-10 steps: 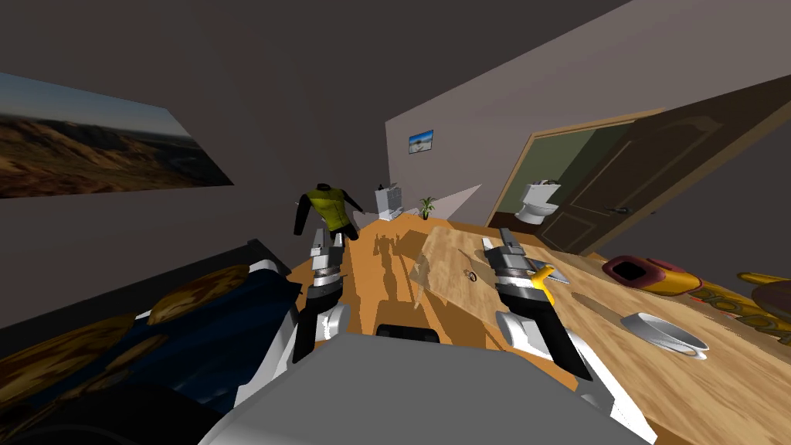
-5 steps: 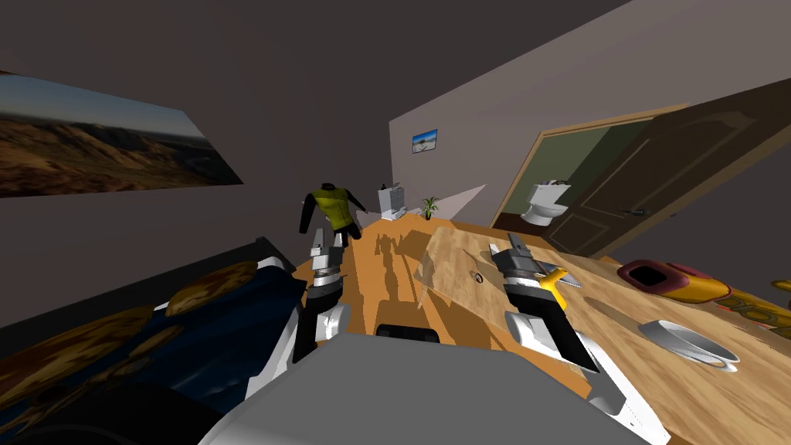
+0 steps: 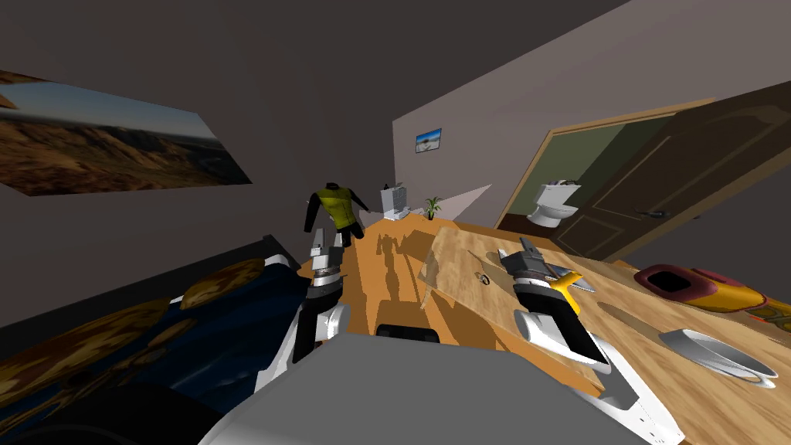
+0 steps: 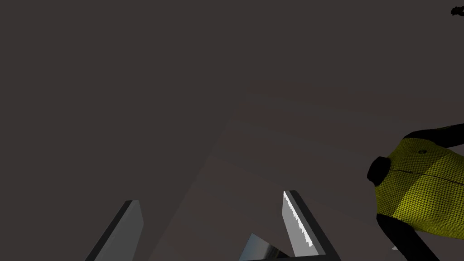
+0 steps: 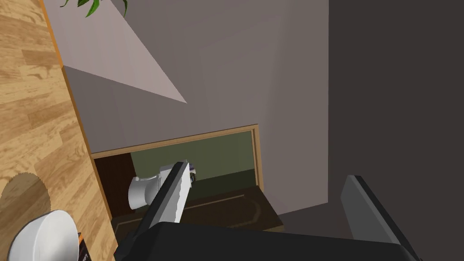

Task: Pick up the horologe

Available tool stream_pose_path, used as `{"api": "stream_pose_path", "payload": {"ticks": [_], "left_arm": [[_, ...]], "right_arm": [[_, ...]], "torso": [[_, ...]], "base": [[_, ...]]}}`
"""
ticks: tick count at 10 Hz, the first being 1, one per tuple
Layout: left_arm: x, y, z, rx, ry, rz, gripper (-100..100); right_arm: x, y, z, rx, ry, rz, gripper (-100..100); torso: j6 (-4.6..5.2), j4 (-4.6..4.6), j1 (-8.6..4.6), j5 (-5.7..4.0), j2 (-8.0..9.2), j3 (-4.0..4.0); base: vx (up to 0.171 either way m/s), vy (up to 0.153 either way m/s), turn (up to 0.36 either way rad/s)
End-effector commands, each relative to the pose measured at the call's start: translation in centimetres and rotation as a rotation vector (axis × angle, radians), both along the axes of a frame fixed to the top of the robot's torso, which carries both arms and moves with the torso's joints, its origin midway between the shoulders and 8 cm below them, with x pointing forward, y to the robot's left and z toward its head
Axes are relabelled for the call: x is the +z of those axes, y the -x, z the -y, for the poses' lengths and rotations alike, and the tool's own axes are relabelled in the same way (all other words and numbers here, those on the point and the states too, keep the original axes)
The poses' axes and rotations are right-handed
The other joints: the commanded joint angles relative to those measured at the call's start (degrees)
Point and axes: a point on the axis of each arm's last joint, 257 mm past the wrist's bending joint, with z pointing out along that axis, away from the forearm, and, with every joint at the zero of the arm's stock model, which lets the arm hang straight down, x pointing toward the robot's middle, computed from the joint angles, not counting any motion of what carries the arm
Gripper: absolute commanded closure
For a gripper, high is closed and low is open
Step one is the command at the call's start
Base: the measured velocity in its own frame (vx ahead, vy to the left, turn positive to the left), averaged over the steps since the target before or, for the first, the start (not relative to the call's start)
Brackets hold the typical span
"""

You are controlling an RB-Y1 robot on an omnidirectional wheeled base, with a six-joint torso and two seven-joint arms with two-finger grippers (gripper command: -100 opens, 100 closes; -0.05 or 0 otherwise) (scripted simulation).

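Horologe (image 3: 482,277): small, apparently ring-shaped; laid on tabletop (image 3: 457,253), just left of right gripper (image 3: 516,248), whose fingers are held spread. Left gripper (image 3: 327,245): left of the tabletop, fingers spread, nothing held.

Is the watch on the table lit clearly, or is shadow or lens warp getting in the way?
Head view: the watch sits evenly lit on the table, clear of the arm shadows on the floor; the wide lens slants the walls. Left wrist view: dim overall, left hand open. Right wrist view: bright, no glare, right hand open.
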Motion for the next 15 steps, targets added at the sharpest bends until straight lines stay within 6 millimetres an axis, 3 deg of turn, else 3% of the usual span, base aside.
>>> {"api": "stream_pose_path", "payload": {"ticks": [1,2,3,4,5,6,7,8,9,10,11,12,13,14,15], "left_arm": [[0.0,0.0,0.0,0.0,0.0,0.0,0],[0.0,0.0,0.0,0.0,0.0,0.0,0],[0.0,0.0,0.0,0.0,0.0,0.0,0],[0.0,0.0,0.0,0.0,0.0,0.0,0],[0.0,0.0,0.0,0.0,0.0,0.0,0],[0.0,0.0,0.0,0.0,0.0,0.0,0],[0.0,0.0,0.0,0.0,0.0,0.0,0],[0.0,0.0,0.0,0.0,0.0,0.0,0],[0.0,0.0,0.0,0.0,0.0,0.0,0],[0.0,0.0,0.0,0.0,0.0,0.0,0],[0.0,0.0,0.0,0.0,0.0,0.0,0],[0.0,0.0,0.0,0.0,0.0,0.0,0],[0.0,0.0,0.0,0.0,0.0,0.0,0],[0.0,0.0,0.0,0.0,0.0,0.0,0],[0.0,0.0,0.0,0.0,0.0,0.0,0]], "right_arm": [[-1.6,0.0,3.0,-0.042,-0.074,-0.028,-100],[-2.0,0.0,3.2,-0.039,-0.093,-0.029,-100],[-3.3,0.3,5.6,-0.081,-0.151,-0.051,-100],[-3.6,0.3,5.8,-0.077,-0.174,-0.05,-100],[-5.3,0.7,8.3,-0.123,-0.239,-0.074,-100],[-5.3,0.7,8.3,-0.118,-0.259,-0.065,-100],[-7.1,1.3,10.6,-0.166,-0.324,-0.087,-100],[-7.1,1.3,10.6,-0.16,-0.348,-0.076,-100],[-8.6,2.0,12.8,-0.205,-0.414,-0.086,-100],[-8.9,2.0,12.9,-0.203,-0.439,-0.082,-100],[-10.6,2.8,14.9,-0.249,-0.51,-0.093,-100],[-10.8,2.8,14.9,-0.246,-0.533,-0.083,-100],[-12.2,3.5,16.6,-0.288,-0.603,-0.085,-100],[-12.7,3.6,16.7,-0.288,-0.628,-0.079,-100],[-14.3,4.5,18.2,-0.332,-0.7,-0.082,-100]], "torso": [[0.0,0.0,0.0,0.0,0.0,0.0],[-0.01,0.0,0.01,0.0,-0.01,-0.01],[0.01,0.0,-0.03,-0.01,0.01,0.0],[0.0,0.0,-0.03,-0.01,-0.01,-0.01],[0.01,0.0,-0.05,-0.01,-0.01,-0.01],[-0.01,-0.01,-0.04,-0.01,-0.03,-0.02],[0.01,-0.01,-0.06,-0.01,-0.02,-0.01],[0.01,0.0,-0.06,-0.02,0.02,0.01],[0.01,0.0,-0.08,-0.01,0.0,0.0],[-0.01,0.0,-0.09,-0.02,-0.02,-0.01],[0.01,-0.01,-0.11,-0.02,-0.03,-0.01],[0.0,-0.01,-0.09,-0.02,-0.02,-0.01],[0.01,-0.01,-0.11,-0.02,-0.03,-0.02],[0.0,-0.01,-0.13,-0.03,-0.02,-0.01],[0.01,0.0,-0.14,-0.03,-0.02,-0.01]], "base": [[-0.006,0.055,0.073],[-0.006,0.041,0.035],[-0.001,0.047,0.06],[0.0,0.036,0.035],[0.002,0.043,0.07],[-0.001,0.035,0.042],[-0.007,0.039,0.077],[-0.004,0.03,0.026],[0.002,0.027,0.07],[0.004,0.024,0.043],[0.005,0.03,0.108],[0.004,0.021,0.023],[0.0,0.02,0.052],[0.001,0.014,0.047],[0.005,0.013,0.073]]}}
